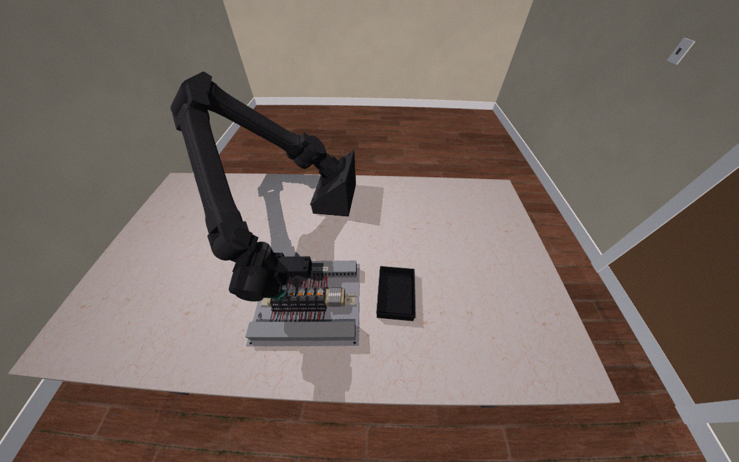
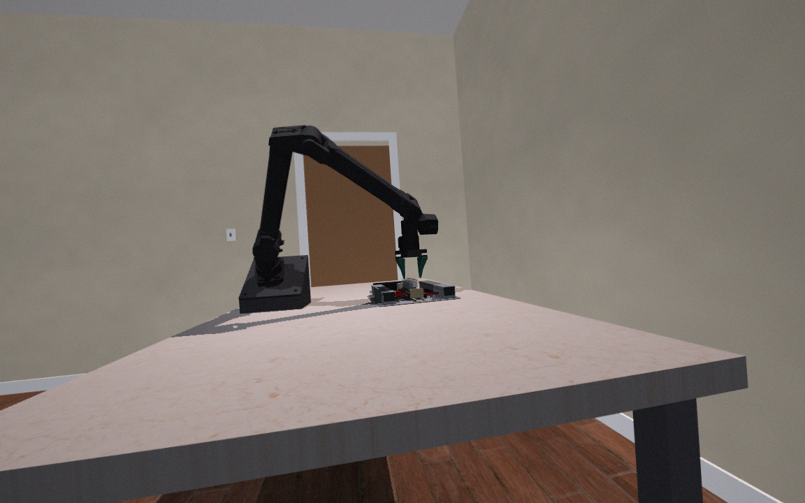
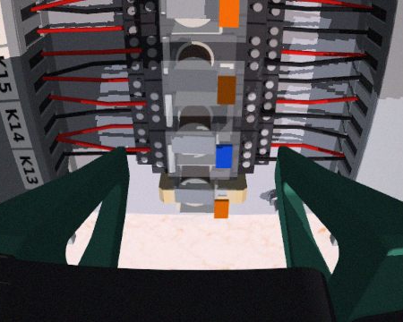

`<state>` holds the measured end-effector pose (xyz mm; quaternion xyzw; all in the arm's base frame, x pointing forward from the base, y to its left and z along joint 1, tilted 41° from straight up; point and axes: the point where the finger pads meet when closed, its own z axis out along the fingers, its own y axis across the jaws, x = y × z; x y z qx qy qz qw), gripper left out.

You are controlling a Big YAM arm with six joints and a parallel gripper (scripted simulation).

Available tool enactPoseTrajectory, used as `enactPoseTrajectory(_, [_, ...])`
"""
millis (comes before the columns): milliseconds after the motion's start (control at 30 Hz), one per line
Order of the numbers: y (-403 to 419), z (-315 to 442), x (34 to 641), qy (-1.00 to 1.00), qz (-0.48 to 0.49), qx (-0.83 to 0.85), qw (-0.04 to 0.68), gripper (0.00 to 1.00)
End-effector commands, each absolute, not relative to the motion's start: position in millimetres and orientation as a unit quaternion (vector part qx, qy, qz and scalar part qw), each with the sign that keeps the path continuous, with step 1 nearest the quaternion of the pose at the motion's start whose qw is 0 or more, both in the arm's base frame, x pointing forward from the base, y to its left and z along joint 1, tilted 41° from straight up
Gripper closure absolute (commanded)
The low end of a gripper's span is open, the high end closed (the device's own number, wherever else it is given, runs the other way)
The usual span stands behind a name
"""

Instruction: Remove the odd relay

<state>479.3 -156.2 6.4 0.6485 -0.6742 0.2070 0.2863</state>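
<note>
A row of clear relays (image 3: 203,66) (image 1: 303,296) sits in black sockets on a grey wired panel (image 1: 303,330) (image 2: 411,292). Most have orange test buttons. One relay (image 3: 196,152) has a blue button (image 3: 223,156); it is the second from the near end in the wrist view. My gripper (image 3: 201,160) (image 2: 411,269) is open, with its green fingers hanging above the panel on either side of the blue-button relay, touching nothing. The black tray (image 1: 379,292) stands open side up on the bench, right of the panel. In the top view the wrist hides the fingers.
Grey cable ducts (image 1: 335,267) run along both long sides of the panel, with red and black wires between them and the sockets. The arm's base (image 1: 335,189) (image 2: 274,284) stands behind the panel. Labels K13 to K16 (image 3: 11,107) show on one duct.
</note>
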Motion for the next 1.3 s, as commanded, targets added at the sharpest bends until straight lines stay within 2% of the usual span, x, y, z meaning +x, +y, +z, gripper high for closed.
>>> enactPoseTrajectory(0, [-161.7,22.8,490.9,-0.677,0.217,0.646,0.277,0.41])
enactPoseTrajectory(1267, [-164.2,27.8,495.8,-0.68,0.22,0.643,0.274,0.41])
